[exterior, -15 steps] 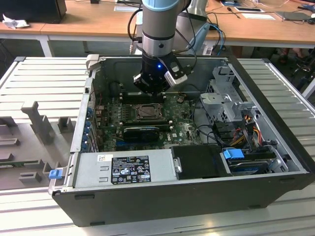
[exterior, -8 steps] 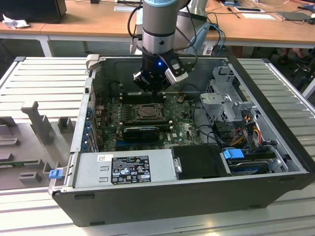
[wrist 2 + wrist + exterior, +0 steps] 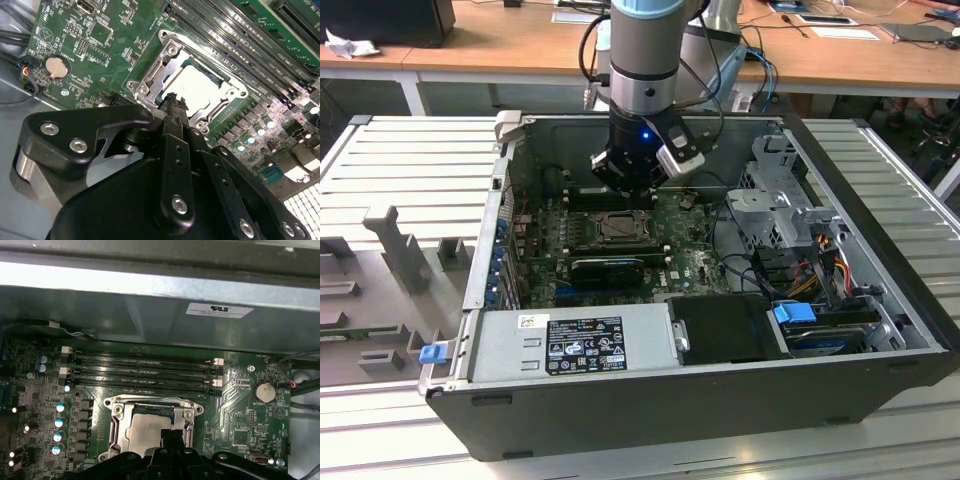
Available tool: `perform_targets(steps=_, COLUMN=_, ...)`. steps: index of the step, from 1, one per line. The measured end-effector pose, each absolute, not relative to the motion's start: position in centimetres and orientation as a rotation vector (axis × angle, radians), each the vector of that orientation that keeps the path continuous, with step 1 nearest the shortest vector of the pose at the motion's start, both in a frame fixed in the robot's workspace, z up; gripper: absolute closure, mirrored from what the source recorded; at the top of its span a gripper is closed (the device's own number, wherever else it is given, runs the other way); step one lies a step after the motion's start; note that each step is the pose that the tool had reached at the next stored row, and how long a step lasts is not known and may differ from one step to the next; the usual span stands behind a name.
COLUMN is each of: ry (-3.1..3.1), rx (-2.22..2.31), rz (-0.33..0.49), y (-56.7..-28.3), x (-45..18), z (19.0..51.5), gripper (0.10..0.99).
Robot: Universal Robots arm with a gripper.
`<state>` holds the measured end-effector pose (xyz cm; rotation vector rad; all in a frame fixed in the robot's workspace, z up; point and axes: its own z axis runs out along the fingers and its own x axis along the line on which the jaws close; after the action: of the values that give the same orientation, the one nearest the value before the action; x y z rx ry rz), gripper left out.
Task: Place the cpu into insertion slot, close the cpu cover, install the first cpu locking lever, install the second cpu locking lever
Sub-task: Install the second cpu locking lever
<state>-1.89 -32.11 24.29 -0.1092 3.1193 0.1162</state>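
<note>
Since the cpu (image 3: 196, 87) already sits in the insertion slot (image 3: 150, 82) with the cpu cover (image 3: 172, 50) down, the gripper (image 3: 172, 102) hovers beside it, fingers pinched together on nothing, probably for poking levers.

Wrist views close (exterior overhead), sharing motherboard (image 3: 95, 40).

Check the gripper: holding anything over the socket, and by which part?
No, nothing. The gripper sits at the cpu in the insertion slot.
</note>
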Motion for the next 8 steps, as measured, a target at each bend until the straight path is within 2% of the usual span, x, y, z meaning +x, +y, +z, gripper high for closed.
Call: perform_targets(steps=8, ry=3.119, rx=-0.109, rz=0.116, y=-33.04, x=-1.91, z=25.23, gripper=0.98)
